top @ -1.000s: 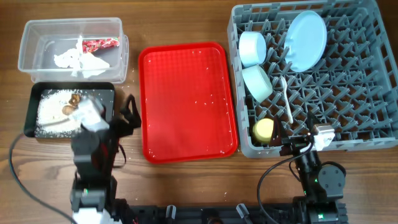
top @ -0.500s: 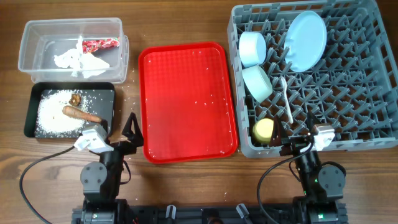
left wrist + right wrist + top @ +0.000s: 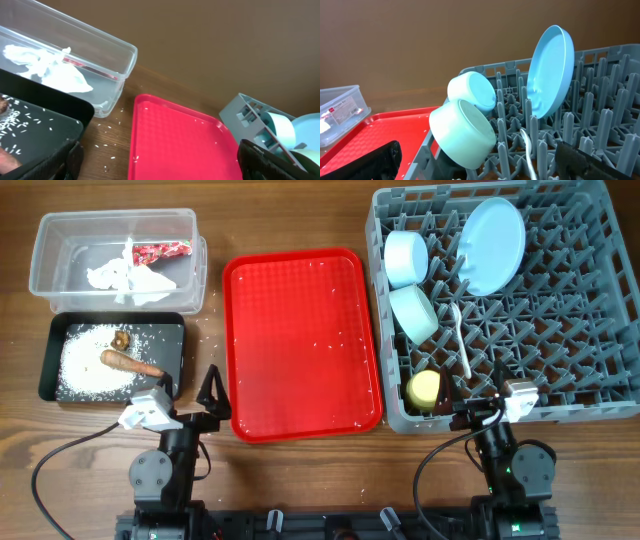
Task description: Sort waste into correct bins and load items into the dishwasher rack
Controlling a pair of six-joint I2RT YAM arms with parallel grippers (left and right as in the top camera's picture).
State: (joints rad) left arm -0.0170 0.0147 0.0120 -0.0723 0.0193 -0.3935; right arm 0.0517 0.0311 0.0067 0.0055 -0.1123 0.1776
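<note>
The clear tub (image 3: pixel 45 255) holds the white tissue (image 3: pixel 125 278) and the red wrapper (image 3: pixel 162 251). The black tray (image 3: pixel 172 330) holds rice (image 3: pixel 80 365), the brown stick (image 3: pixel 130 363) and a brown lump (image 3: pixel 122 339). The grey rack (image 3: pixel 580 330) holds the blue plate (image 3: pixel 492 245), blue bowl (image 3: pixel 406 257), green-white bowl (image 3: pixel 414 313), spoon (image 3: pixel 460 340) and yellow cup (image 3: pixel 424 388). My left gripper (image 3: pixel 205 395) is open and empty at the front, between the black tray and the red tray; its fingers (image 3: pixel 160 162) are wide apart. My right gripper (image 3: pixel 468 406) is open and empty at the rack's front edge (image 3: pixel 477 160).
The red serving tray (image 3: pixel 300 340) lies in the middle with a few rice grains on it. Loose grains lie on the wood beside the black tray (image 3: pixel 107 150). Both arm bases and their cables are at the table's front edge.
My left arm has pulled back from over the black tray to the front edge, uncovering the brown stick. The right arm has not moved.
</note>
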